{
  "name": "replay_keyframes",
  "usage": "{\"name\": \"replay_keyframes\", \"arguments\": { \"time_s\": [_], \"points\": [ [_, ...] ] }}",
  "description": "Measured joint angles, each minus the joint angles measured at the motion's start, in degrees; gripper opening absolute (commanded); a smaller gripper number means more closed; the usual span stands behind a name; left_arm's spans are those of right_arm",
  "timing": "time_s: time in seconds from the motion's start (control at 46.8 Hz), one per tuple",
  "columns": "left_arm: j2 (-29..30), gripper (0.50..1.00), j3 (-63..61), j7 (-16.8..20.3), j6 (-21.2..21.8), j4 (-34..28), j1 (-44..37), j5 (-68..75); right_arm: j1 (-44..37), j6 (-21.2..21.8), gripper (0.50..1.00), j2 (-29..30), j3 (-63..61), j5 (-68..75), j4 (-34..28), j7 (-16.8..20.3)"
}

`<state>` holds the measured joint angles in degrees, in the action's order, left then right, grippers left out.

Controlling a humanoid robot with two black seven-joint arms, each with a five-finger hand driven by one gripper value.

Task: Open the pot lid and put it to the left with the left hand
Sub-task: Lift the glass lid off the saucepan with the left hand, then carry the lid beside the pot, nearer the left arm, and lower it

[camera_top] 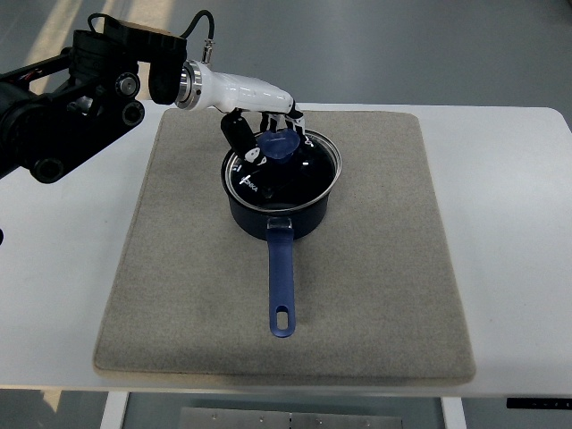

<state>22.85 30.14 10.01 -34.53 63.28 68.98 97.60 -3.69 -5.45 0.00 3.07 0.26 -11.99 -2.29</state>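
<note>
Lid (pixel 284 170), glass with a blue knob (pixel 279 146), seated flat on the dark blue pot (pixel 279 213), near the far edge of the grey mat (pixel 375 295), roughly midway between its left and right edges. Pot handle (pixel 281 284) pointing toward the near edge of the mat. Mat itself spread over the middle of the white table (pixel 518 268).

Left hand (pixel 264 125) brought in from the far-left corner of the table, fingers (pixel 238 134) curled down around the knob, one dark digit pressed at its left side, others hooked over its far side. Closed on the knob by the look of it, though contact on the hidden side impossible to confirm. Right hand nowhere in view.

Step in hand, judged from this: grasp just made or being made, lid not yet raised. Next: firm pinch on the knob, straight lift clear of the rim, then carry toward the left edge of the mat and set down flat on bare mat beside the pot.
</note>
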Motion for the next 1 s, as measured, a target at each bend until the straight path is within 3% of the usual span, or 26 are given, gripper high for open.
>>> {"name": "replay_keyframes", "arguments": {
  "time_s": [0.833, 1.004],
  "points": [
    [1.0, 0.500, -0.1, 0.1, -0.5, -0.5, 2.6, 0.5, 0.0, 0.0, 0.915, 0.0, 0.0, 0.0, 0.0, 0.0],
    [3.7, 0.500, 0.0, 0.1, -0.5, -0.5, 3.2, 0.2, 0.0, 0.0, 0.915, 0.0, 0.0, 0.0, 0.0, 0.0]
  ]
}}
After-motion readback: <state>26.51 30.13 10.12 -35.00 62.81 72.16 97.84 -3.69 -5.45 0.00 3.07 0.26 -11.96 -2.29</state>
